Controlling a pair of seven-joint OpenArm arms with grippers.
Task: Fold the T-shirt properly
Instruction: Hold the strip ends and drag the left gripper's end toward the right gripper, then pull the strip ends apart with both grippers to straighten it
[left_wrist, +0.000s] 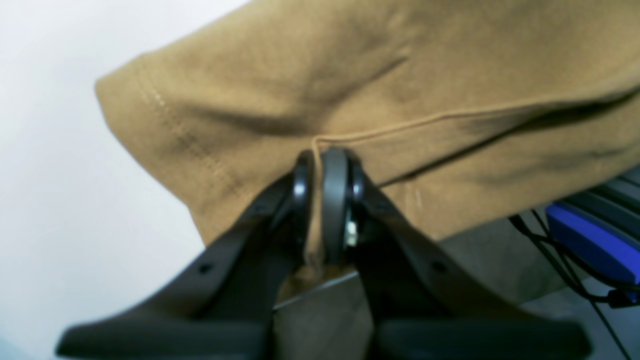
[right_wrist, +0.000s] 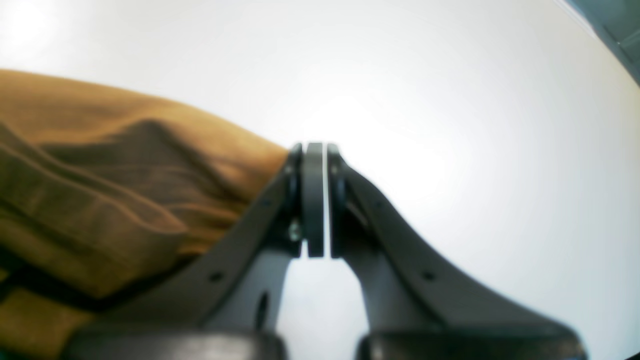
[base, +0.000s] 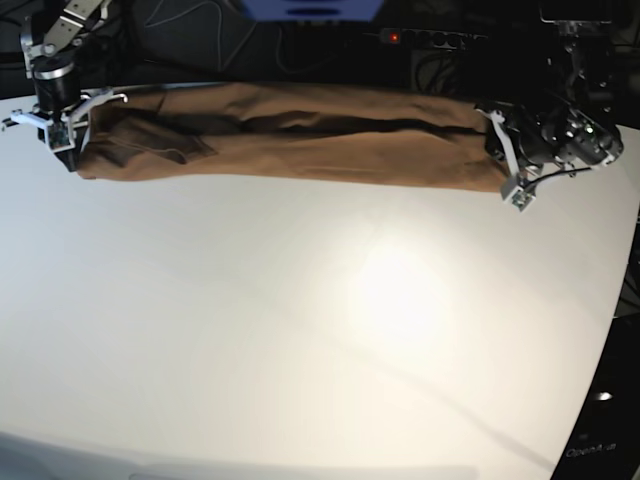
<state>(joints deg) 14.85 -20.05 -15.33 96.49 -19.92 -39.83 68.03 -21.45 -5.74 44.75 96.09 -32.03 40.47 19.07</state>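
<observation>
Here the T-shirt (base: 290, 135) lies as one long folded band across the far side of the white table (base: 300, 330), stretched from about 10 o'clock to 2 o'clock in the base view.

At 2 o'clock the left gripper (left_wrist: 325, 165) is clamped on a seam edge of the cloth; at 10 o'clock the right gripper (right_wrist: 315, 150) has its jaws pressed together with nothing visible between them, the shirt just beside it at its 9 o'clock.
</observation>
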